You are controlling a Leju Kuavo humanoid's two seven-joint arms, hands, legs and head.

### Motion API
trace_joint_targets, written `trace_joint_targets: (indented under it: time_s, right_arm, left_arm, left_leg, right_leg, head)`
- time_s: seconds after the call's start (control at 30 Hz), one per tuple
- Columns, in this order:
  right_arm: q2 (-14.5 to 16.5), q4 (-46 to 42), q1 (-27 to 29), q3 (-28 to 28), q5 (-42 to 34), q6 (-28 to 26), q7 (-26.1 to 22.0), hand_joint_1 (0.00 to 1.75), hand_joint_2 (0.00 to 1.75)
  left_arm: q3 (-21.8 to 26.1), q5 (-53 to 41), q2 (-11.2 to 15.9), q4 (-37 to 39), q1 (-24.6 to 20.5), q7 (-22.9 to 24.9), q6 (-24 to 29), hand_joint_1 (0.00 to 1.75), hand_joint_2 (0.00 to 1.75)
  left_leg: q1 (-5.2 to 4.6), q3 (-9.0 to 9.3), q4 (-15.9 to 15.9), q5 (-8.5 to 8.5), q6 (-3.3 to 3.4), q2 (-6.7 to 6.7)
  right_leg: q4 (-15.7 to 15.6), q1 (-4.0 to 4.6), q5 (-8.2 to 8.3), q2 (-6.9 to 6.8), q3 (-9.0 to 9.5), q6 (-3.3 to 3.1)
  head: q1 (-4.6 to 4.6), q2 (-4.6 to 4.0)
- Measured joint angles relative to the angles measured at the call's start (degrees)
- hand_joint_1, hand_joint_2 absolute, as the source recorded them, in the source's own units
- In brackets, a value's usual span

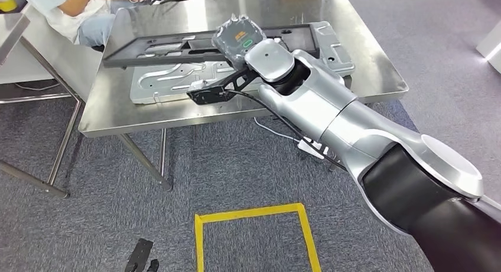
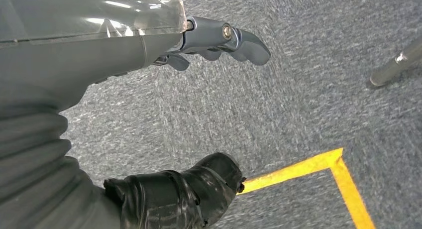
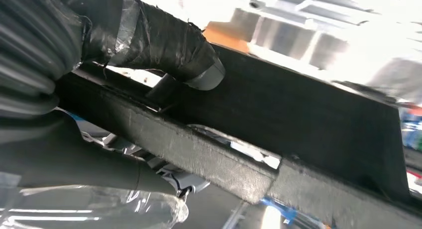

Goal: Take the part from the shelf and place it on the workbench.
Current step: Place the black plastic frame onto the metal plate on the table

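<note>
The right hand grips the black frame over the desk; let go unevenly, it could slide off the silver plate. The left hand hangs loose, holding nothing.

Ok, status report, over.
Right hand grips black part over workbench. Left hand open, hanging near floor. Silver part lies underneath.
</note>
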Motion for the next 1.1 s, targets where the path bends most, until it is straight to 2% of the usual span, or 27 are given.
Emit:
trace_joint_targets:
  time_s: [0.03, 0.07, 0.13, 0.17, 0.2, 0.27, 0.33, 0.37, 0.4, 0.47, 0.5, 0.53, 0.57, 0.6, 0.63, 0.67, 0.7, 0.77, 0.87, 0.9, 0.93, 1.0, 1.03, 1.07, 1.1]
  right_arm:
    - [0.0, 0.0, 0.3, 0.0, 0.0, 0.0, -0.1, 1.75, 1.75]
    - [0.0, 0.0, 0.5, 0.0, -0.1, 0.0, -0.1, 1.75, 1.75]
    - [0.2, 0.0, 0.7, 0.0, -0.1, 0.0, -0.1, 1.75, 1.75]
    - [0.2, 0.0, 0.6, 0.0, -0.1, 0.0, -0.1, 1.75, 1.75]
    - [0.3, 0.0, 0.5, 0.0, -0.1, 0.0, -0.1, 1.75, 1.75]
    - [0.3, 0.0, 0.3, 0.0, -0.1, 0.0, -0.1, 1.75, 1.75]
    - [0.4, 0.0, 0.3, 0.0, -0.1, 0.0, -0.1, 1.75, 1.75]
    - [0.4, 0.0, 0.2, 0.0, -0.1, 0.0, -0.1, 1.75, 1.75]
    - [0.4, 0.0, 0.0, 0.0, -0.2, 0.0, -0.1, 1.75, 1.75]
    - [0.4, 0.0, 0.0, 0.0, -0.2, 0.0, 0.0, 1.75, 1.75]
    - [0.4, 0.0, 0.1, 0.0, -0.3, 0.0, 0.0, 1.75, 1.75]
    - [0.3, 0.1, 0.3, 0.0, -0.3, 0.1, 0.0, 1.75, 1.75]
    - [0.3, 0.1, 0.5, 0.0, -0.4, 0.1, 0.0, 1.75, 1.75]
    - [0.3, 0.1, 0.6, 0.0, -0.4, 0.1, 0.1, 1.75, 1.75]
    - [0.2, 0.1, 0.6, 0.0, -0.5, 0.1, 0.2, 1.75, 1.75]
    - [0.1, 0.1, 0.5, 0.0, -0.6, 0.1, 0.2, 1.75, 1.75]
    - [0.1, 0.1, 0.5, 0.0, -0.6, 0.2, 0.3, 1.75, 1.75]
    - [0.0, 0.0, 0.6, 0.0, -0.8, 0.3, 0.4, 1.75, 1.75]
    - [-0.3, 0.0, 1.0, 0.0, -0.9, 0.4, 0.7, 1.75, 1.75]
    - [-0.4, 0.0, 1.0, 0.0, -0.9, 0.4, 0.9, 1.75, 1.75]
    - [-0.5, 0.0, 1.0, 0.0, -0.9, 0.4, 1.0, 1.75, 1.75]
    - [-0.6, 0.0, 1.4, 0.0, -0.9, 0.4, 1.2, 1.75, 1.75]
    - [-0.7, 0.0, 1.8, 0.0, -0.9, 0.4, 1.3, 1.75, 1.75]
    - [-0.7, 0.0, 2.2, 0.0, -0.9, 0.4, 1.4, 1.75, 1.75]
    - [-0.8, 0.0, 2.5, 0.0, -0.9, 0.4, 1.4, 1.75, 1.75]
  left_arm:
    - [0.2, -0.1, 0.0, 0.0, 0.1, 0.0, 0.0, 0.0, 1.75]
    - [0.3, -0.2, 0.0, 0.0, 0.1, 0.0, 0.0, 0.0, 1.75]
    - [0.4, -0.4, 0.0, 0.0, 0.1, 0.0, 0.0, 0.0, 1.75]
    - [0.5, -0.5, 0.0, 0.0, 0.1, 0.0, 0.0, 0.0, 1.75]
    - [0.6, -0.6, 0.0, 0.0, 0.1, 0.0, 0.0, 0.0, 1.75]
    - [0.8, -0.9, 0.0, 0.0, -0.1, 0.0, 0.0, 0.0, 1.75]
    - [1.1, -1.2, 0.0, 0.0, -0.1, 0.0, 0.0, 0.0, 1.75]
    - [1.3, -1.3, 0.0, 0.0, -0.1, -0.1, 0.0, 0.0, 1.75]
    - [1.4, -1.4, 0.0, 0.0, -0.1, -0.1, 0.0, 0.0, 1.75]
    - [1.6, -1.6, 0.0, 0.0, 0.0, -0.3, 0.0, 0.0, 1.75]
    - [1.7, -1.8, 0.0, 0.0, 0.0, -0.4, 0.0, 0.0, 1.75]
    - [1.8, -1.9, 0.0, 0.1, 0.0, -0.5, 0.0, 0.0, 1.75]
    - [1.8, -2.1, 0.0, 0.1, 0.1, -0.7, 0.0, 0.0, 1.75]
    - [1.8, -2.3, 0.0, 0.1, 0.1, -0.8, 0.0, 0.0, 1.75]
    - [1.9, -2.4, 0.0, 0.1, 0.1, -0.9, 0.0, 0.0, 1.75]
    - [1.9, -2.6, 0.0, 0.1, 0.1, -1.1, 0.0, 0.0, 1.75]
    - [2.0, -2.8, -0.1, 0.2, 0.1, -1.1, 0.0, 0.0, 1.75]
    - [2.4, -3.1, -0.1, 0.4, 0.1, -1.2, 0.0, 0.0, 1.75]
    - [2.9, -3.4, -0.3, 0.6, 0.2, -1.3, 0.0, 0.0, 1.75]
    - [2.9, -3.5, -0.4, 0.6, 0.2, -1.3, 0.0, 0.0, 1.75]
    - [3.1, -3.6, -0.4, 0.7, 0.2, -1.3, 0.0, 0.0, 1.75]
    - [3.6, -4.1, -0.4, 0.9, 0.2, -1.3, 0.0, 0.0, 1.75]
    - [4.0, -4.4, -0.4, 1.0, 0.3, -1.3, 0.0, 0.0, 1.75]
    - [4.3, -4.6, -0.4, 1.1, 0.4, -1.3, 0.0, 0.0, 1.75]
    - [4.5, -4.9, -0.4, 1.1, 0.4, -1.2, 0.0, 0.0, 1.75]
  left_leg:
    - [0.01, -1.22, 1.1, 0.67, -0.04, 0.0]
    - [0.0, -1.41, 0.1, 2.47, 0.04, 0.0]
    - [-0.09, 0.82, -7.1, 7.78, 0.54, -0.01]
    - [-0.29, 2.28, -10.7, 9.57, 0.88, -0.01]
    - [-0.5, 3.44, -13.3, 10.35, 1.24, 0.03]
    - [-0.9, 4.34, -14.9, 9.78, 1.83, 0.07]
    - [-0.65, 4.95, -15.6, 9.53, 2.33, 0.1]
    - [-0.48, 5.42, -15.9, 9.45, 2.63, 0.14]
    - [-0.31, 5.92, -16.3, 9.35, 2.94, 0.18]
    - [-0.29, 6.58, -16.4, 8.8, 3.47, 0.25]
    - [-0.31, 6.86, -16.3, 8.47, 3.6, 0.24]
    - [-0.33, 7.17, -16.2, 8.07, 3.62, 0.19]
    - [-0.32, 7.49, -16.0, 7.61, 3.55, 0.1]
    - [-0.3, 7.82, -15.6, 7.06, 3.42, -0.02]
    - [-0.27, 8.09, -15.2, 6.44, 3.24, -0.13]
    - [-0.38, 8.21, -14.7, 5.85, 2.97, -0.21]
    - [-0.48, 8.22, -14.3, 5.36, 2.67, -0.24]
    - [-0.6, 8.18, -14.1, 4.91, 2.05, -0.22]
    - [-0.44, 8.04, -13.5, 4.07, 1.2, -0.09]
    - [-0.39, 7.18, -11.7, 3.22, 0.91, -0.05]
    - [-0.28, 5.58, -8.8, 2.07, 0.63, 0.01]
    - [-0.12, 1.14, -1.4, 0.13, 0.16, 0.02]
    - [-0.04, -0.65, 0.9, 0.28, 0.03, 0.02]
    - [0.01, -1.54, 1.1, 1.55, -0.03, 0.02]
    - [0.04, -1.29, -1.0, 3.89, 0.01, 0.02]
  right_leg:
    - [0.0, 0.02, -0.37, 0.08, 0.47, 0.01]
    - [0.1, 0.03, -0.78, 0.15, 1.0, 0.06]
    - [0.1, 0.06, -1.64, 0.21, 2.11, 0.24]
    - [0.1, 0.15, -2.03, 0.24, 2.48, 0.42]
    - [0.1, 0.2, -2.31, 0.27, 2.66, 0.66]
    - [-0.1, 0.27, -2.62, 0.29, 2.75, 1.27]
    - [-0.1, 0.38, -3.03, 0.16, 2.92, 1.92]
    - [0.9, 0.44, -3.67, 0.04, 2.53, 2.17]
    - [3.2, 0.48, -4.73, -0.06, 1.48, 2.36]
    - [10.7, 0.36, -7.49, -0.18, -2.74, 2.57]
    - [14.2, 0.28, -8.25, -0.18, -5.01, 2.66]
    - [16.0, 0.21, -8.0, -0.19, -6.64, 2.73]
    - [15.5, 0.13, -6.47, -0.22, -7.18, 2.74]
    - [12.8, 0.08, -3.94, -0.27, -6.64, 2.67]
    - [8.8, 0.07, -1.21, -0.35, -5.51, 2.5]
    - [5.2, 0.18, 0.67, -0.41, -4.12, 2.28]
    - [2.7, 0.26, 1.6, -0.42, -3.09, 2.0]
    - [1.2, 0.54, 1.2, -0.26, -2.24, 1.47]
    - [0.4, 0.2, 0.85, -0.12, -1.53, 0.63]
    - [0.1, -0.05, 0.76, -0.12, -1.16, 0.39]
    - [0.0, -0.18, 0.61, -0.09, -0.82, 0.17]
    - [0.0, -0.27, 0.11, 0.04, -0.16, -0.08]
    - [0.0, -0.27, -0.24, 0.14, 0.28, -0.09]
    - [0.0, -0.27, -0.64, 0.22, 0.77, -0.04]
    - [0.1, -0.28, -1.07, 0.28, 1.31, 0.06]
  head:
    - [0.0, 0.0]
    - [-0.01, 0.0]
    - [0.02, 0.0]
    - [0.05, 0.0]
    - [0.03, 0.01]
    - [0.03, 0.01]
    - [0.08, 0.01]
    - [0.14, 0.01]
    - [0.24, 0.01]
    - [0.37, 0.01]
    - [0.38, 0.0]
    - [0.38, 0.0]
    - [0.39, 0.0]
    - [0.41, 0.0]
    - [0.43, 0.0]
    - [0.41, 0.0]
    - [0.36, 0.01]
    - [0.27, 0.01]
    - [0.26, 0.01]
    - [0.16, 0.01]
    - [0.05, 0.01]
    - [-0.05, 0.01]
    - [-0.04, 0.01]
    - [-0.04, 0.0]
    - [-0.04, 0.0]
